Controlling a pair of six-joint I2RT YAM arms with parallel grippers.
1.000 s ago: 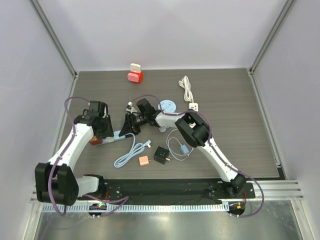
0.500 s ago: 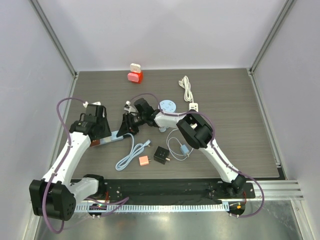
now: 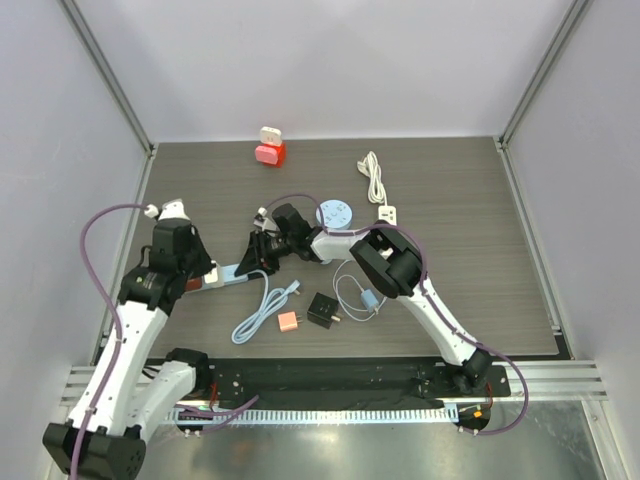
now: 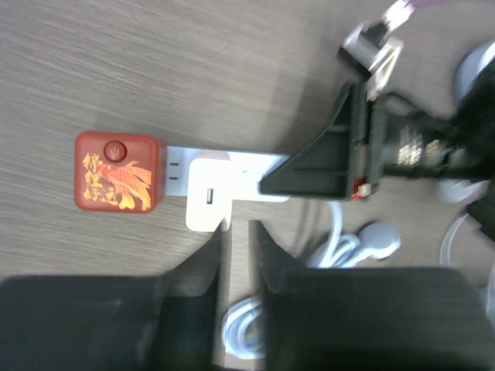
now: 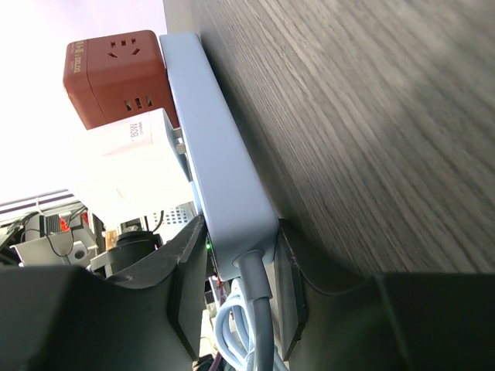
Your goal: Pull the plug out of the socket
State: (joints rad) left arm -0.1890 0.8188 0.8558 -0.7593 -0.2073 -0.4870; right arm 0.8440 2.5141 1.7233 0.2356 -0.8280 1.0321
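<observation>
A pale blue socket strip (image 3: 235, 271) lies left of the table's middle. A red cube adapter (image 4: 118, 171) and a white plug (image 4: 209, 202) sit in it side by side, as the right wrist view also shows, with the strip (image 5: 224, 185), the cube (image 5: 116, 73) and the plug (image 5: 135, 166). My right gripper (image 3: 257, 256) is shut on the strip's cable end (image 5: 240, 255). My left gripper (image 4: 237, 228) hovers well above the white plug, its jaws almost together with nothing between them.
A pink-and-white adapter (image 3: 270, 149) stands at the back. A coiled white cord (image 3: 376, 180) and a round blue disc (image 3: 336, 212) lie behind the right arm. A pale blue cable (image 3: 262, 308), a pink adapter (image 3: 288, 321), a black adapter (image 3: 322, 310) and a small blue plug (image 3: 369, 297) lie in front.
My left arm has risen away from the strip. The white plug stays in the strip. The right gripper holds still.
</observation>
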